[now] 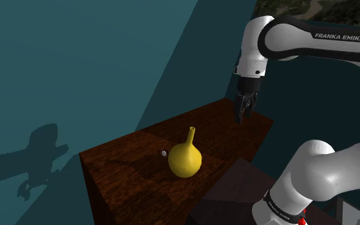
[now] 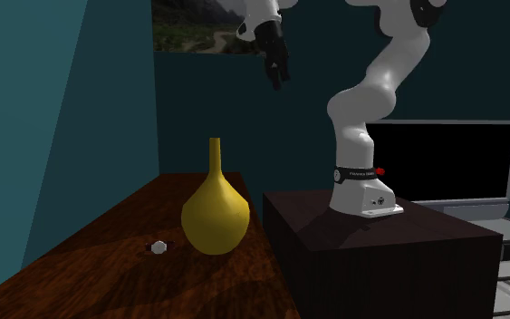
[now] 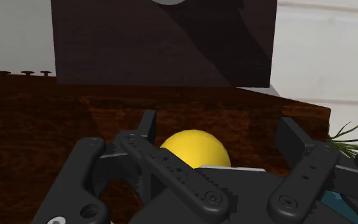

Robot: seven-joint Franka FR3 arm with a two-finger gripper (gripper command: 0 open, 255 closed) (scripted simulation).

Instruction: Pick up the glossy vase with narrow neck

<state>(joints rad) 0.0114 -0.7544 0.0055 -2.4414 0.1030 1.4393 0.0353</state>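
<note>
A glossy yellow vase with a round belly and a thin neck stands upright near the middle of the dark wooden table. In the second exterior view the vase is left of the stand. My black gripper hangs well above the table's far end, up and to the shoulder view's right of the vase, touching nothing. It shows high up as the gripper in the second exterior view. In the wrist view the fingers stand apart, open, with the vase's yellow belly far beyond the gripper.
A small pale object lies on the table just beside the vase. The dark box stand adjoins the table. A black screen stands behind the stand. Teal walls close the table's far side, with a landscape picture hung on one.
</note>
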